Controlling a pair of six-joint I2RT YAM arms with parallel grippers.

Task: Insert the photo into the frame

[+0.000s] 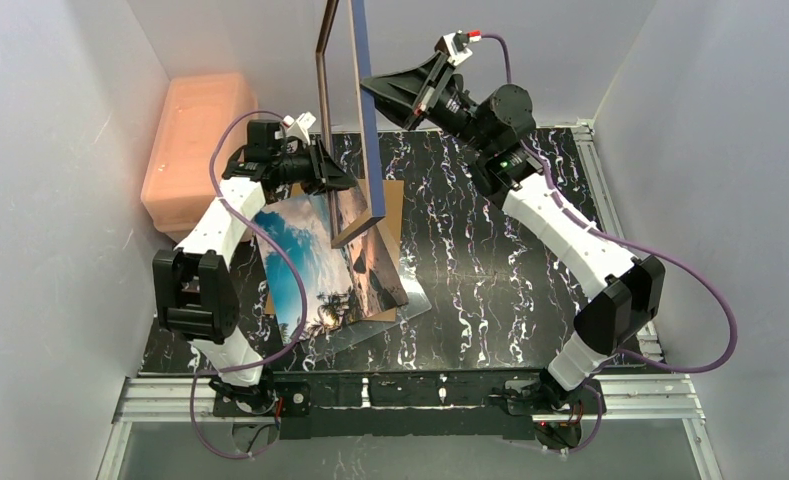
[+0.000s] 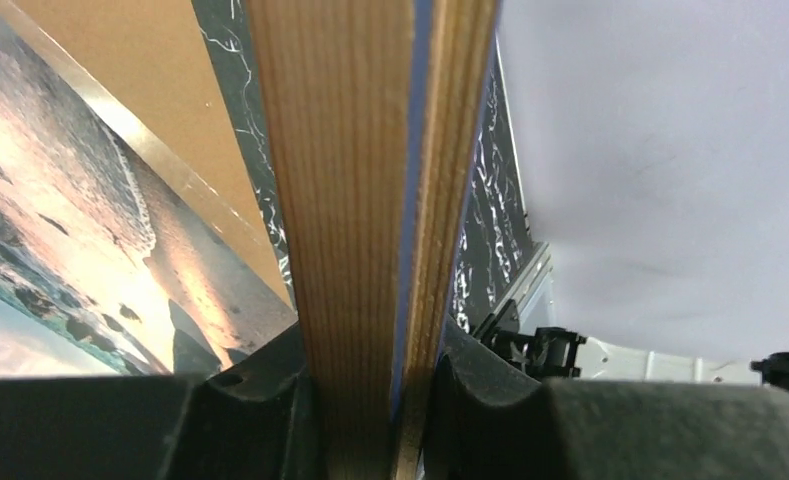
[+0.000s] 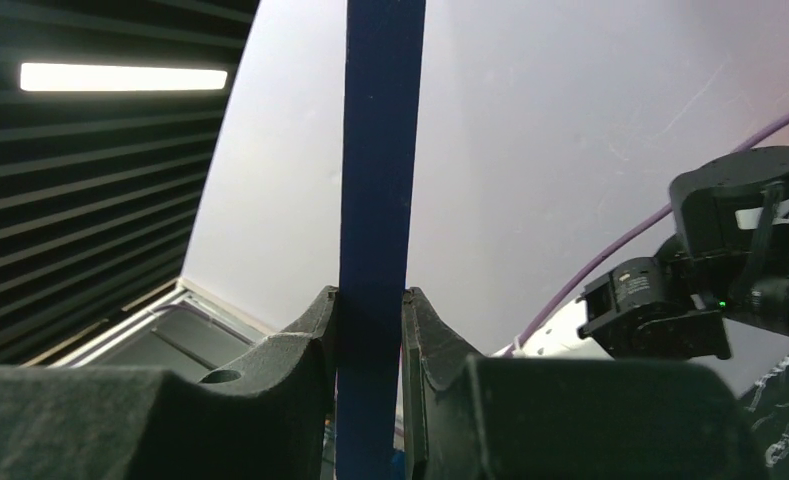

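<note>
The left fingers (image 2: 255, 405) clamp the frame's (image 1: 368, 120) wooden edge and the right fingers (image 3: 295, 355) its blue edge, upright by the photo (image 1: 305, 265). Opposed arm motion could twist the frame or break a grip.

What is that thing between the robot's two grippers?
The frame, upright; the left gripper and right gripper both pinch it, shown in the top view.

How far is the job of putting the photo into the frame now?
Done: the frame stands upright. In hand: left hand and right hand each clamp one of its edges. Left: the photo lies on the brown board on the table, not yet in the frame.
</note>
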